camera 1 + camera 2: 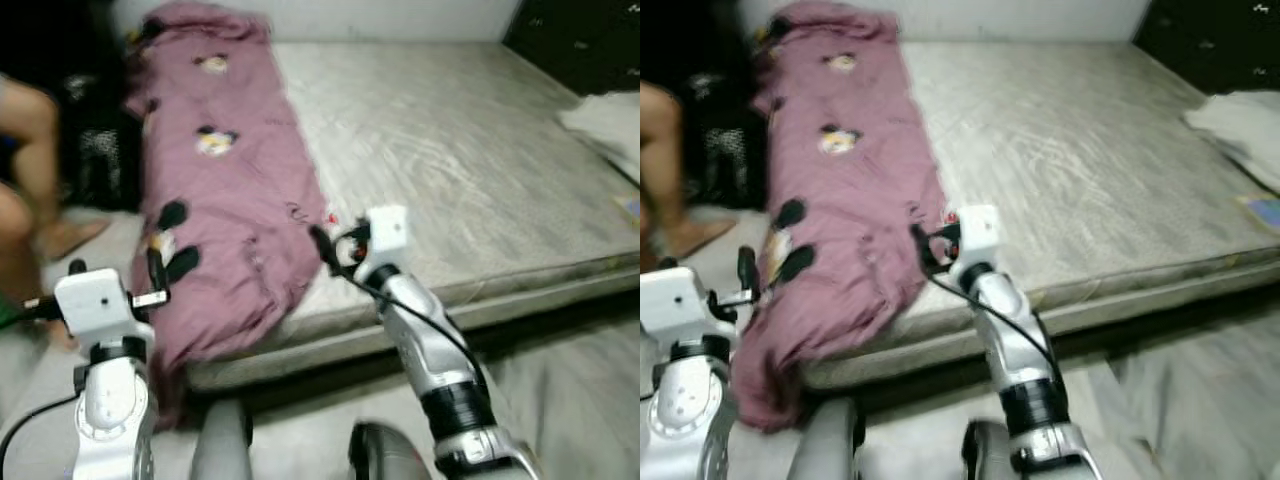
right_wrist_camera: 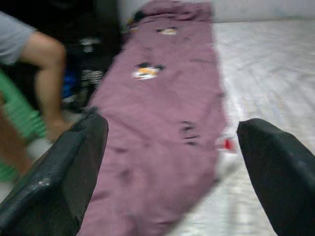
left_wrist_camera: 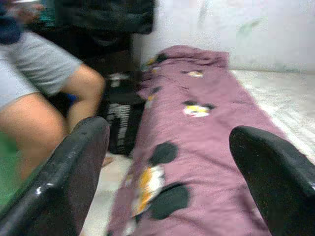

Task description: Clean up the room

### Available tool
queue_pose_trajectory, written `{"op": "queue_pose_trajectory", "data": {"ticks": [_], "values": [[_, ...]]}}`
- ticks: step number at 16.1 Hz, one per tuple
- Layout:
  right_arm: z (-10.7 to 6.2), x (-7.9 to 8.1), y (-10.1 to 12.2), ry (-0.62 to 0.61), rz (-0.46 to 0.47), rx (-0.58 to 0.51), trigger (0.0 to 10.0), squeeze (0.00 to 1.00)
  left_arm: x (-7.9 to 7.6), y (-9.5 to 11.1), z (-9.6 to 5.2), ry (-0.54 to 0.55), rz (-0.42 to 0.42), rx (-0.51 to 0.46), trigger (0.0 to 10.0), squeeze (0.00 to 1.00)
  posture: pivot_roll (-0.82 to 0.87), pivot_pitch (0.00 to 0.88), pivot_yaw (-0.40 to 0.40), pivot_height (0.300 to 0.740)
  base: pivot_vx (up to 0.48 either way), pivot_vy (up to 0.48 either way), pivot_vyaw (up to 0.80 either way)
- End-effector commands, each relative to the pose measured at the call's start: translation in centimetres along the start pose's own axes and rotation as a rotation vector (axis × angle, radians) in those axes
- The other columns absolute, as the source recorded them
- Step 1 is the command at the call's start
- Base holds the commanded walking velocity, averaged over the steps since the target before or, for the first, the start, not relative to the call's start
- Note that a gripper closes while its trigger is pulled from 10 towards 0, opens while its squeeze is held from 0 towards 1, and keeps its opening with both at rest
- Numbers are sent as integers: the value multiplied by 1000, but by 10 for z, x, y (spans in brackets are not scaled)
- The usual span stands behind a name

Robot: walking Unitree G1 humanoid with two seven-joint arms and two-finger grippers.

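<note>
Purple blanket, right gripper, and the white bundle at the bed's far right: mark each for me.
purple blanket (image 1: 235, 190), left eye view, middle of the cloth.
right gripper (image 1: 322, 245), left eye view, by its black fingers.
white bundle (image 1: 608, 122), left eye view, its top fold.

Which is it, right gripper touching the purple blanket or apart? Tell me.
Apart. In the right wrist view the open fingers frame the purple blanket lying further off, nothing between them. The right gripper hovers at its edge.

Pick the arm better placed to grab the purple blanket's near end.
Left, probably. The left gripper is open, right at the purple blanket where it drapes off the mattress. The right gripper, also open, sits at its inner edge.
</note>
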State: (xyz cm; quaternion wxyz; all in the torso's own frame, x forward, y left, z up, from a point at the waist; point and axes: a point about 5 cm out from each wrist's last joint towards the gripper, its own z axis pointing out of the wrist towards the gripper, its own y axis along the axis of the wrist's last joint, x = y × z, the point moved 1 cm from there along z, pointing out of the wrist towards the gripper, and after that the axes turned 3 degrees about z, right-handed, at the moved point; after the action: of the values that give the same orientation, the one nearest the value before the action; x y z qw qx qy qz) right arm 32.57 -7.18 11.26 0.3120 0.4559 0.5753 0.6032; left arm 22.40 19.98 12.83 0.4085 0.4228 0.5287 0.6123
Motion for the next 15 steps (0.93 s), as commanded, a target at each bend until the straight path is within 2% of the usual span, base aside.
{"op": "queue_pose_trajectory", "data": {"ticks": [1,5,13,15], "values": [[-4,-16,1,-50,-5,-3,10000,0,-8,1,-1,-28,-16,3,10000,0,61,20,-76,621,401,0,0],[-4,-16,1,-50,-5,0,10000,0,-8,-1,0,-18,-13,14,10000,0,63,23,-82,621,346,0,0],[-4,-17,0,-51,-7,8,10000,0,-4,-3,1,36,-33,28,10000,0,57,23,-83,621,0,0,0],[-6,-18,-1,-49,-1,14,10000,0,-1,-5,3,65,-44,34,10000,0,54,31,-86,596,0,0,0]]}}
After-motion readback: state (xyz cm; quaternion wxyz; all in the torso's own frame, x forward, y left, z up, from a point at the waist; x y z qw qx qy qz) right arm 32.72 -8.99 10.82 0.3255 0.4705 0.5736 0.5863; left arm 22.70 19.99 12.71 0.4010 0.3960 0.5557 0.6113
